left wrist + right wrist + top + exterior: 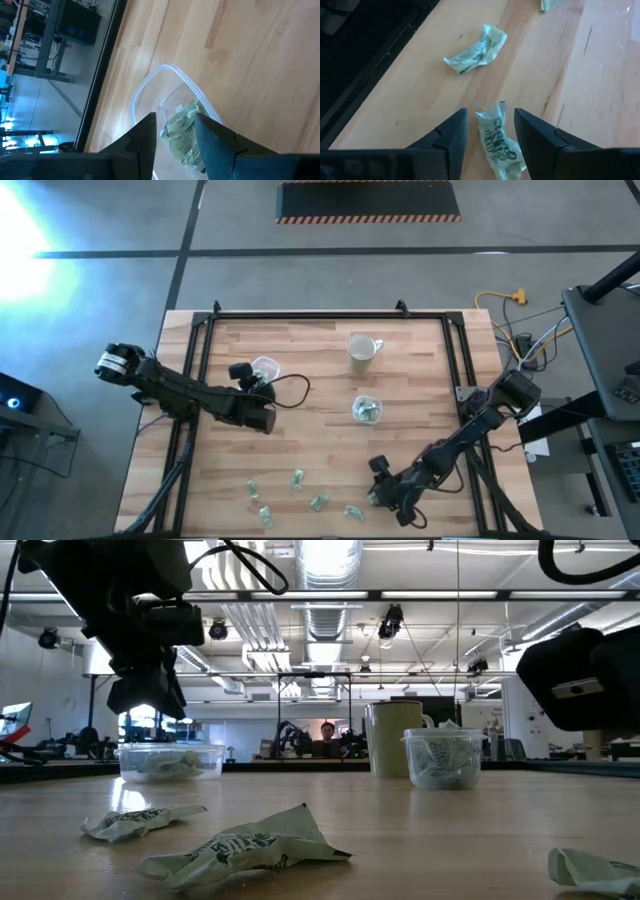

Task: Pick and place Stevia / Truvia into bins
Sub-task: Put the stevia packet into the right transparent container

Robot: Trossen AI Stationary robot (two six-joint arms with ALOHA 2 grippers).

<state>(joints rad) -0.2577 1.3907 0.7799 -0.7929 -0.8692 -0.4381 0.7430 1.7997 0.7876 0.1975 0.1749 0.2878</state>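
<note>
Several green-and-white Stevia packets (298, 478) lie on the wooden table near its front edge. The wider clear bin (265, 367) stands at the far left with packets (184, 135) in it. My left gripper (175, 127) hangs open just above it, with nothing between its fingers. The smaller clear bin (366, 409), also holding packets, stands mid-table. My right gripper (490, 130) is open and low over the table at the front right. Its fingers stand on either side of one crumpled packet (496, 140) that lies on the wood. My right gripper slants down from the table's right side, with its two fingers on either side of the packet (495, 131) and lying along it. The packet lies flat on the table. Whether a finger touches it I cannot tell.
A pale mug (362, 352) stands behind the smaller bin. Another packet (476, 50) lies just beyond my right gripper, and more (318, 502) lie to its left. A black frame (330, 314) runs around the table's far and side edges.
</note>
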